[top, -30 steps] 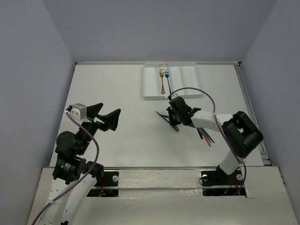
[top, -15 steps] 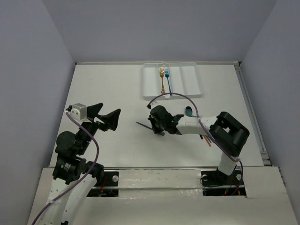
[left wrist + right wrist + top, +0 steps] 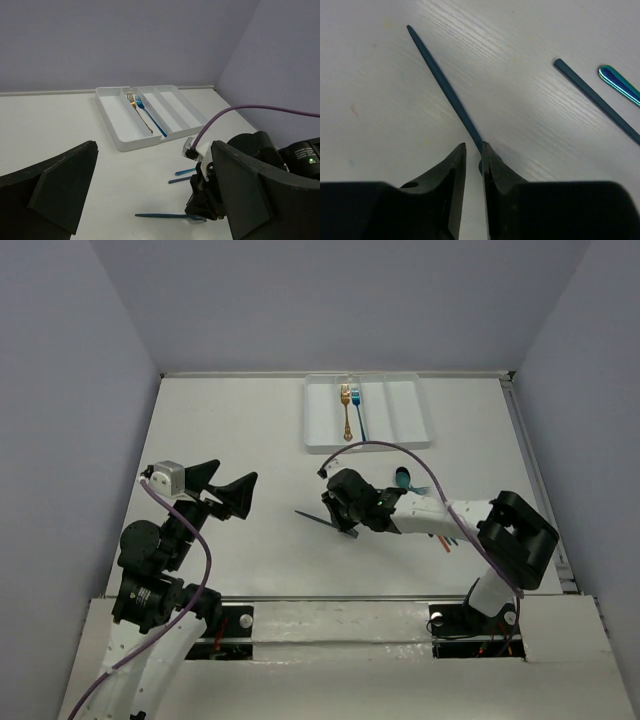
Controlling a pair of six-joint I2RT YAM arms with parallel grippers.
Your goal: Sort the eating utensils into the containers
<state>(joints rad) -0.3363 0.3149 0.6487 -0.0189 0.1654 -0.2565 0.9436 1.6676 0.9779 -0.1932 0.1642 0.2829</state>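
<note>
utensil in play is a dark blue stick (image 3: 445, 87), lying flat on the white desk (image 3: 230, 440) around the middle, well in front of the tray (image 3: 322, 430). the right arm's fingers (image 3: 454, 170) are down at one end of it, straddling it. they're only cracked apart though, not pinching. in the right wrist view a sliver of desk shows between the stick and one finger, and the stick sits right up against the other. the rest of the stick points off to the left, away from the arm.

near it on the right are a second blue stick (image 3: 597, 101) and a teal spoon (image 3: 404, 478), both loose on the desk.

the tray has a gold fork (image 3: 346, 415) and a blue fork (image 3: 359, 412) side by side near its middle. can't tell if a divider runs between them.

the left arm's fingers (image 3: 55, 192) are spread wide with nothing in them, hanging above the left side of the desk.
</note>
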